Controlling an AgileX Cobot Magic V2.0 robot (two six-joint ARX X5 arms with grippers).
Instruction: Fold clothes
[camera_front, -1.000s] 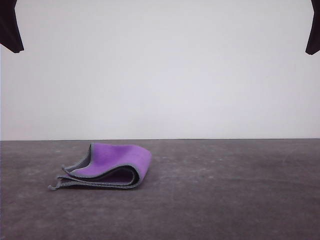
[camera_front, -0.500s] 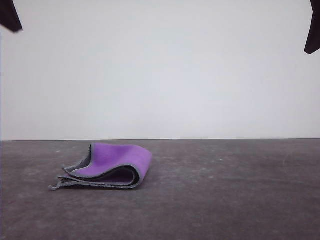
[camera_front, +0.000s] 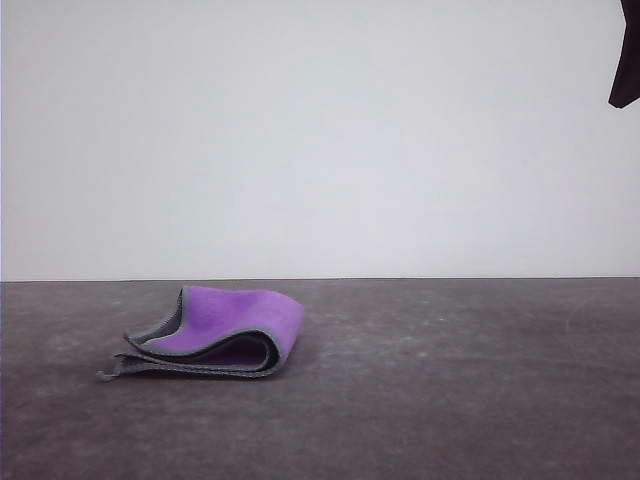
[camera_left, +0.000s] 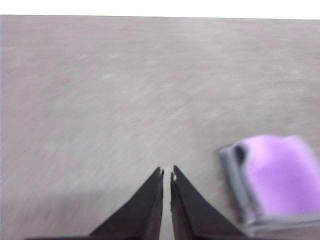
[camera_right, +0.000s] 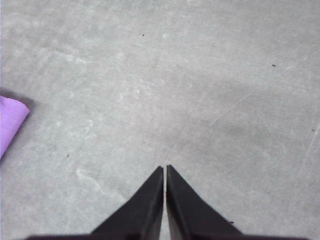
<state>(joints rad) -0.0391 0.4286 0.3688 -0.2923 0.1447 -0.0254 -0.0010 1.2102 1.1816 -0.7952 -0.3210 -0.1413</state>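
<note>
Our left gripper (camera_left: 167, 174) is closed on nothing above the table (camera_front: 450, 400), the cloth (camera_front: 215, 335) lies left of centre already doubled over, purple out (layers a bit loose), and our right gripper (camera_right: 165, 168) is likewise closed and empty, so we judge the folding done.

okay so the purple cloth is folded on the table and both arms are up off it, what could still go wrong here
The cloth sits loosely folded: its top layer bulges in a curl and the grey edges on one side splay apart, so it may spring open by itself. Both the left end effector and the right end effector are shut and hold nothing, so nothing presses the fold flat.
</note>
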